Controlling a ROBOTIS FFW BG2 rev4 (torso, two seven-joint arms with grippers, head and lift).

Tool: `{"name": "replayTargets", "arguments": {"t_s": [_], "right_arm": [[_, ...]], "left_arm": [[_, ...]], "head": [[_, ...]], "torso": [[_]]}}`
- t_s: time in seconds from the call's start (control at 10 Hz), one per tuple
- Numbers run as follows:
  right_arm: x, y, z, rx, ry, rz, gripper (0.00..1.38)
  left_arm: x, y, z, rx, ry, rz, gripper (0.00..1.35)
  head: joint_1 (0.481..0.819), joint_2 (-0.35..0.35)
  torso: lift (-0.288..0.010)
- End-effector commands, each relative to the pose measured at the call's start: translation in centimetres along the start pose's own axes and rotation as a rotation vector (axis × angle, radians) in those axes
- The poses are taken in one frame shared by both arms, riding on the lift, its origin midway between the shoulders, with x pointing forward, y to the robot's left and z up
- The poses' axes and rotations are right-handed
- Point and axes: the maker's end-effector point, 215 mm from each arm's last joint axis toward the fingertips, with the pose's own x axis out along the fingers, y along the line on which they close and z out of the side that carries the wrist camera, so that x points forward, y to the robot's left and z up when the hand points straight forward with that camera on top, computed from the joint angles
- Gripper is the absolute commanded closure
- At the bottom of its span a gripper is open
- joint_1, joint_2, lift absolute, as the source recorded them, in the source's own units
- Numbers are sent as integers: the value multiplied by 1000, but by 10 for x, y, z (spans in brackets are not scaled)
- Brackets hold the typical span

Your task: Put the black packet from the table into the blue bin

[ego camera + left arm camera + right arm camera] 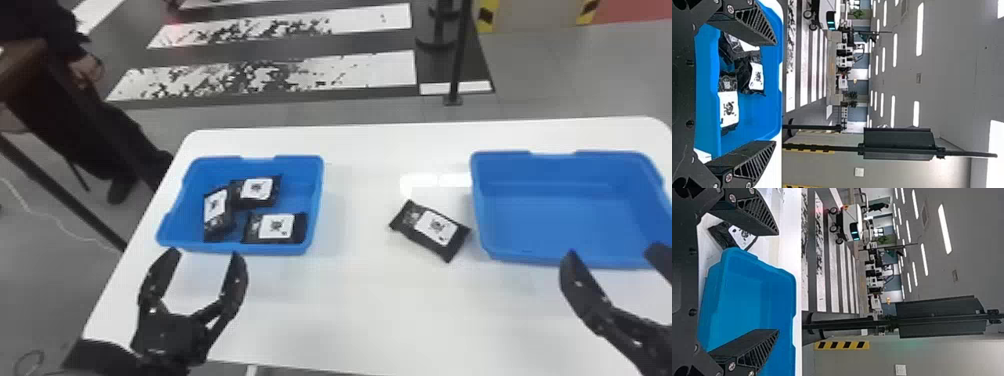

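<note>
Left claw (205,256): positioned at the near side of the left bin (200,247), fingers wide apart, nothing between them. Right claw (615,254): positioned at the near side of the right bin (565,215), likewise spread wide and unloaded. The wide spacing suits an approach from above; either claw appears ready to receive a load.

Packet (434,229): flat on the surface (350,310), label up, set askew between the bins and just beside the right one. This lies nearer the right claw, which is probably the better choice for pickup. Align the fingers across its narrower width; keep the bin-side finger off the bin wall. The soft wrapper may crumple under excess pressure.

Left bin: holds three similar packets (275,227), apparently collected there as a batch. Which bin is the destination cannot be confirmed.

Beyond the surface: a post (457,60) stands on the floor.
</note>
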Motion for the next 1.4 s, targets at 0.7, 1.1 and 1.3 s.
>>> {"name": "replayTargets", "arguments": {"t_s": [0.7, 1.1, 1.3], "right_arm": [[0, 0, 0, 2, -1, 0, 133], [2, 0, 2, -6, -4, 2, 134], [3, -1, 1, -6, -1, 0, 134]], "left_arm": [[16, -21, -5, -10, 15, -35, 136], [74, -121, -22, -116, 47, -235, 133], [104, -172, -23, -146, 47, -335, 133]], "head": [[695, 164], [695, 66], [695, -42]], "torso": [[-110], [-110], [-110]]}}
